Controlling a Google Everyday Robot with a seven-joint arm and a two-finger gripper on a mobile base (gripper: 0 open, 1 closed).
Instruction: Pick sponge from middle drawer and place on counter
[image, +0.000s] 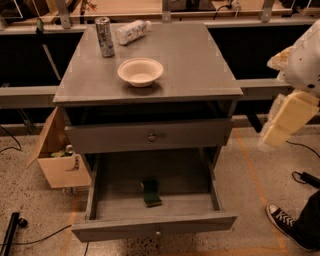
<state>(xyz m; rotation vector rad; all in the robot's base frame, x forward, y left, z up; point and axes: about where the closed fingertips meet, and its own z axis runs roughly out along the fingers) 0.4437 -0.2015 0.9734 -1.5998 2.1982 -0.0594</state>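
The sponge, dark green face over a yellow body, lies in the front middle of the middle drawer, which is pulled wide open at the bottom of the grey cabinet. The counter is the cabinet's flat grey top. My gripper, pale cream below the white arm, hangs in the air at the right edge. It is beside the cabinet at about the height of the upper drawer front, well away from the sponge and holding nothing visible.
On the counter stand a white bowl, a can and a lying plastic bottle. The taller drawer front above is closed. An open cardboard box sits left of the cabinet. A person's shoe and cables lie on the floor at right.
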